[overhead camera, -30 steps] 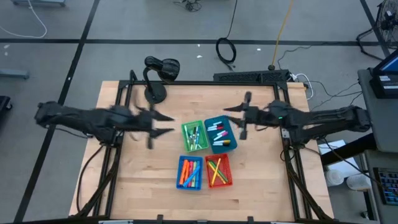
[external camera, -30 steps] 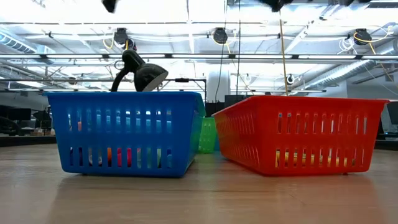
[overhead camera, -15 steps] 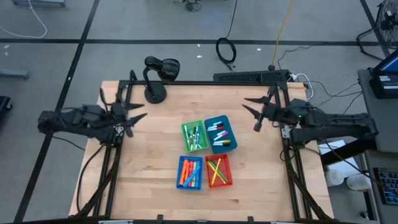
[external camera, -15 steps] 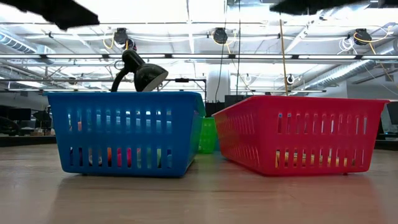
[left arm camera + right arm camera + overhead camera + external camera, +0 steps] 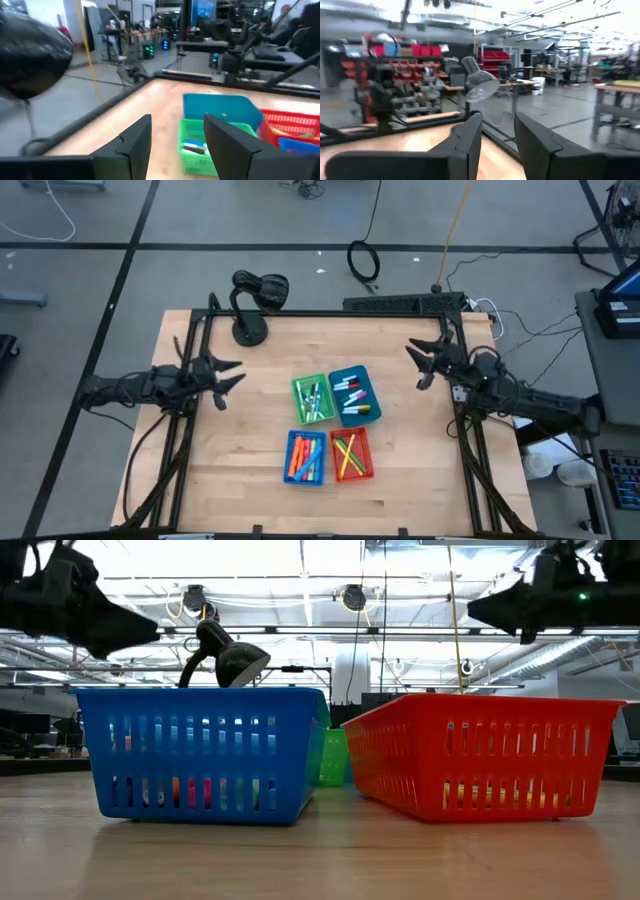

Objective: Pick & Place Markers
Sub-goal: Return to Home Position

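1. My left jaws hung wide and empty over the worktop (image 5: 225,465) near its left edge, well apart from the bins.
2. My right jaws were likewise spread and empty, near the right edge.
3. The markers (image 5: 303,461) lay inside the green bin (image 5: 295,402), teal bin (image 5: 376,394), blue bin (image 5: 289,459) and red bin (image 5: 370,455), which stood clustered mid-worktop. I saw none loose on the wood.
4. I judged the sorting finished, which is why both arms were held clear.

A robotics lab or workshop: a wooden counter (image 5: 250,470) stands on a grey concrete floor (image 5: 250,220) with loose cables (image 5: 363,260); open ceiling trusses (image 5: 400,630) carry lights overhead; shelving with red parts bins (image 5: 422,50) and other workbenches (image 5: 615,89) fill the room beyond.
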Action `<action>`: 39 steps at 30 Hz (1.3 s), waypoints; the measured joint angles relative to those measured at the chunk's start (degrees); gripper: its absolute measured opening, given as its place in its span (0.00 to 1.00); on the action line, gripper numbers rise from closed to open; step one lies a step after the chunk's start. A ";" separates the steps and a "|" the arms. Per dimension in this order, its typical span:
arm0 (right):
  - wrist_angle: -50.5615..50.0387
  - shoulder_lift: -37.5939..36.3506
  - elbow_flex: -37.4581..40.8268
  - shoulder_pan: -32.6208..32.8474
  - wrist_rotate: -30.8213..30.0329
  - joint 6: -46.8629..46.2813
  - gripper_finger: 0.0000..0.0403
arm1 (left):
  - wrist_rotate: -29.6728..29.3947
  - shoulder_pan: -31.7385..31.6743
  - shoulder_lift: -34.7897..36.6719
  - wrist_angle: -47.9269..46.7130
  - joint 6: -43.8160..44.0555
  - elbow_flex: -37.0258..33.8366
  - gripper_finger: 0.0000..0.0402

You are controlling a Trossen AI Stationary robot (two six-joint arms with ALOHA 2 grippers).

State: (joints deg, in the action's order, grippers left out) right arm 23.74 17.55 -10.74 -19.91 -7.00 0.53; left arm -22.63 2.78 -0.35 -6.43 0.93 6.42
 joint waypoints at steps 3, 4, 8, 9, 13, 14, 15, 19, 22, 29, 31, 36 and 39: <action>0.66 -4.29 2.93 -0.47 4.38 -1.07 0.25 | 1.47 -0.68 -1.41 5.34 3.40 -4.14 0.46; 0.45 -5.83 3.93 -0.47 4.99 -1.29 0.25 | 2.59 -0.89 -1.53 8.17 3.81 -4.67 0.46; 2.62 -10.16 8.11 -0.73 5.55 -3.03 0.25 | 8.84 -0.99 -2.50 10.79 1.50 -5.59 0.46; 3.49 -10.98 9.13 -0.79 5.58 -3.50 0.25 | 8.81 -1.00 -2.52 10.47 1.50 -5.63 0.46; -2.00 -12.58 9.64 -0.76 6.05 -4.45 0.25 | 7.35 -1.00 -2.59 9.33 2.68 -5.52 0.46; -2.35 -12.63 9.64 -0.76 7.19 -4.35 0.25 | 7.46 -1.00 -2.61 9.28 2.51 -5.50 0.46; -2.63 -12.66 9.68 -0.76 8.19 -3.82 0.25 | 7.49 -1.00 -2.61 9.20 2.17 -5.49 0.46; -3.94 -12.68 9.75 -0.76 10.11 -1.24 0.25 | 7.47 -1.00 -2.59 9.13 2.38 -5.47 0.46; -5.72 -13.28 9.77 -1.51 8.61 -0.38 0.25 | 7.62 -1.00 -2.59 9.04 2.28 -5.47 0.46; -14.56 -16.00 9.86 -4.59 8.57 1.04 0.25 | 6.46 -1.66 -2.60 9.00 1.35 -5.47 0.46; -16.80 -16.23 9.86 -5.17 8.57 1.75 0.25 | 6.58 -2.18 -2.63 8.98 1.36 -5.47 0.46; -17.02 -16.21 9.88 -6.00 8.78 1.95 0.25 | 6.62 -3.23 -2.63 8.93 1.79 -5.47 0.46; -17.16 -16.21 9.88 -5.89 11.92 1.03 0.25 | 6.69 -3.51 -2.63 8.91 1.16 -5.47 0.46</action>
State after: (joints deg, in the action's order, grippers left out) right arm 6.59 1.34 -0.86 -25.80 4.92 1.55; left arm -15.94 -0.73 -2.98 2.48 2.09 0.95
